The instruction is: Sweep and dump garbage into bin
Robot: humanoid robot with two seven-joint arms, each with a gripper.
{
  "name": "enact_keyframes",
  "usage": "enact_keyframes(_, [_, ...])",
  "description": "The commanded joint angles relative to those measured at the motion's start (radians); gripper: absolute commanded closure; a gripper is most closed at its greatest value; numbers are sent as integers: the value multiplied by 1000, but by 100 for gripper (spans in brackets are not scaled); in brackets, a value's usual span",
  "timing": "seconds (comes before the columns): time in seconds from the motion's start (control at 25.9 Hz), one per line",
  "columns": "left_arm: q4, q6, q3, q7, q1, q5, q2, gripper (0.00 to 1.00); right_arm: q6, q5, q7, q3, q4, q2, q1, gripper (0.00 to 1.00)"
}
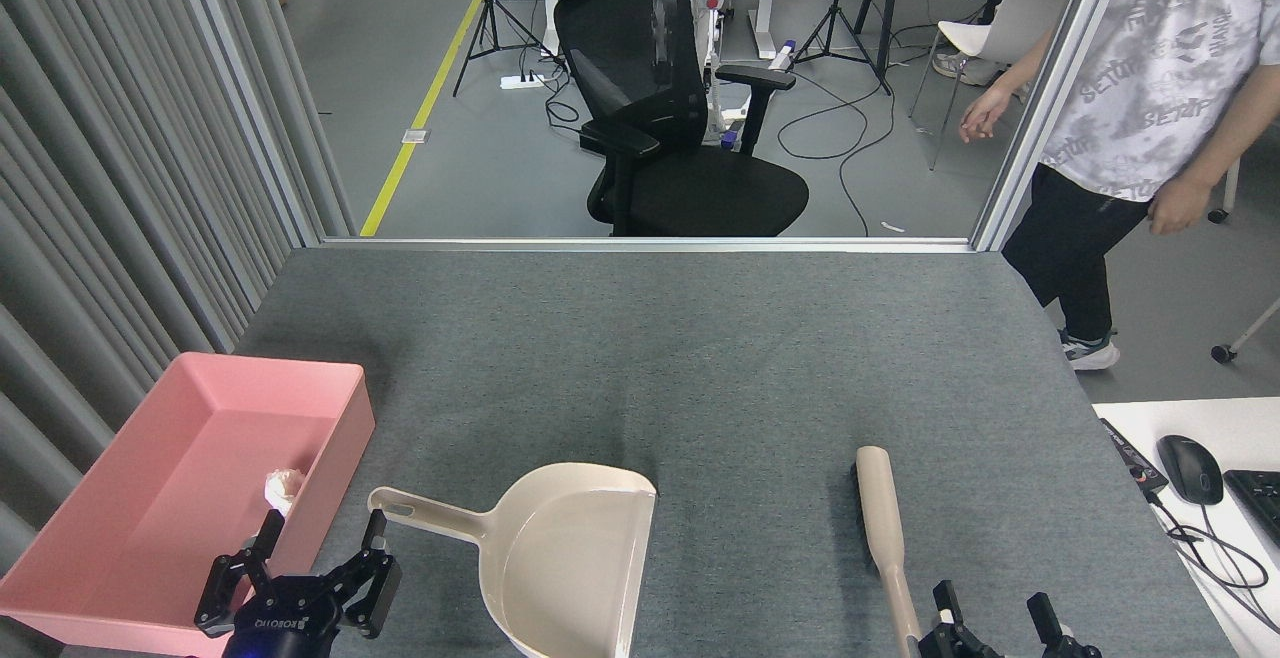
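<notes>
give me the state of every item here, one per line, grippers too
bin: upright, holds garbage
garbage: one white wad showing in the bin, by its right wall
dustpan: flat on the table, empty, handle pointing left
brush: lying on the table, not held
left gripper: open, over the bin's right edge, holding nothing
right gripper: open, empty, just right of the brush handle
</notes>
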Motion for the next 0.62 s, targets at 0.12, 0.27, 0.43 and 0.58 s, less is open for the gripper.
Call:
enact_keyframes(0.12, [-1, -2, 0, 0, 1, 0, -3, 1, 12, 2, 25, 31, -10, 14, -6, 0])
enact_keyframes(0.27, [-1, -3, 0, 0, 6, 0, -3, 1, 9, 3, 29, 37, -16, 14, -5, 0])
enact_keyframes(0.43, [-1, -3, 0, 3, 9, 0, -4, 1, 10, 6, 31, 37, -16, 8, -5, 0])
enact_keyframes(0.58, [-1, -2, -2, 6, 10, 0, -4, 1, 29, 19, 43, 37, -18, 5, -6, 0])
